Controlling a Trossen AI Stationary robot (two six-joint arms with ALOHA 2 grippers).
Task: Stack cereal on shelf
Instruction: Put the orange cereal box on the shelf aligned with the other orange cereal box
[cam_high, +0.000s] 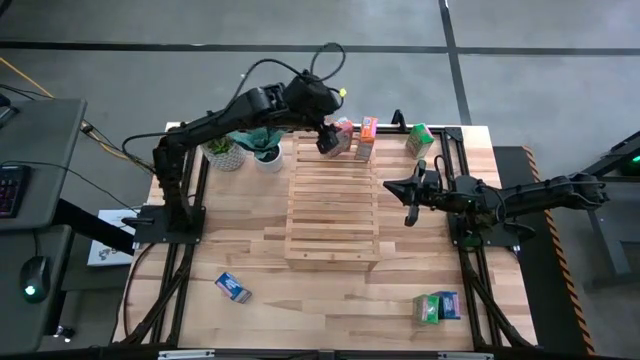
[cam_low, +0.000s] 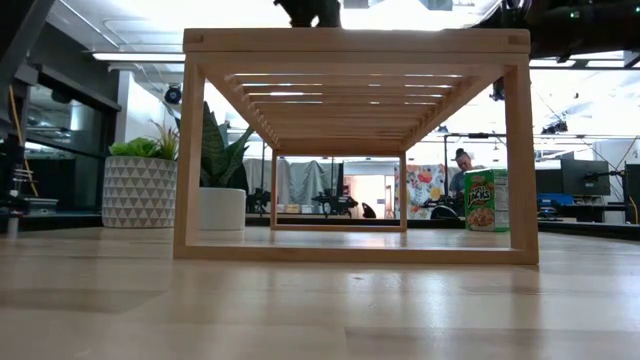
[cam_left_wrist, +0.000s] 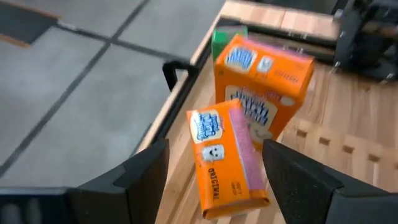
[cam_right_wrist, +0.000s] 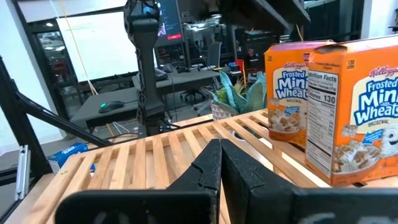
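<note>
Left gripper (cam_high: 329, 141) hangs over the far end of the slatted wooden shelf (cam_high: 333, 205), fingers (cam_left_wrist: 134, 180) spread wide either side of an orange cereal box (cam_left_wrist: 227, 158). Left wrist view: the fingers stand apart from the box's sides; the box is tilted and sits just in front of a second orange box (cam_left_wrist: 264, 78), but whether the two touch I cannot tell. A green box (cam_left_wrist: 222, 38) shows behind that one, near the table's far edge. From above, the two orange boxes stand side by side at the shelf's far end, one under the gripper (cam_high: 343, 135), the other (cam_high: 366, 138) just to its right. A green box (cam_high: 419, 139) stands on the table near the far right corner. Right gripper (cam_high: 409, 213) hovers beside the shelf's right edge, fingers pressed together, nothing between them; its wrist view looks across the slats at both orange boxes. On the near part of the table (cam_high: 330, 300): a blue box (cam_high: 232, 288) lying flat to the left, and a green and a blue box together (cam_high: 438, 307) to the right. Two potted plants (cam_high: 240, 150) sit at the far left, beside the shelf. Low view: the shelf stands as an open frame, a green box (cam_low: 486, 200) beyond its right leg.
</note>
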